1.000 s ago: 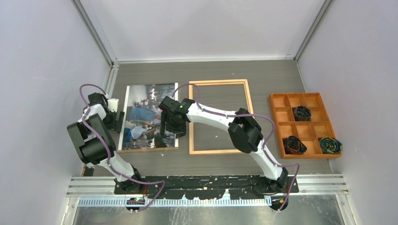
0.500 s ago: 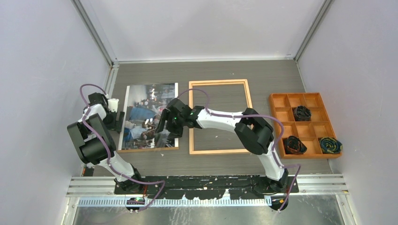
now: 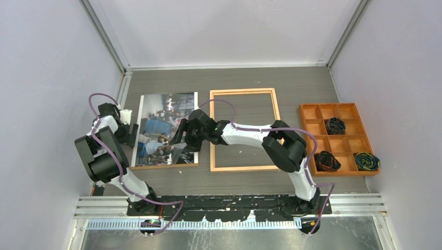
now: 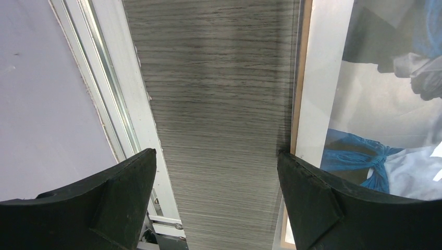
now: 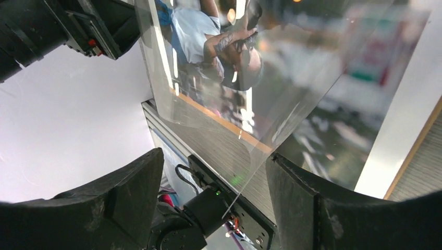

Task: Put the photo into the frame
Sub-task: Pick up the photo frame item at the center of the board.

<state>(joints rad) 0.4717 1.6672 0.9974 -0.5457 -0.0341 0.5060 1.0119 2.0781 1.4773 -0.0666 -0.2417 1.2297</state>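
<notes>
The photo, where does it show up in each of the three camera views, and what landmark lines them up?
Top external: the photo lies left of centre on the table, left of the frame.
Left wrist: the photo fills the right side, white margin towards the middle.
Right wrist: the photo covers the upper middle and right, blurred.
Shared landmark: its thin brown edge against the grey wood-grain table.

Arms (image 3: pixel 245 136) white, black joints; purple cables (image 3: pixel 102 95); fingers (image 4: pixel 312 203) black, apparently matte.

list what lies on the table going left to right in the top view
photo → frame → orange tray
</notes>
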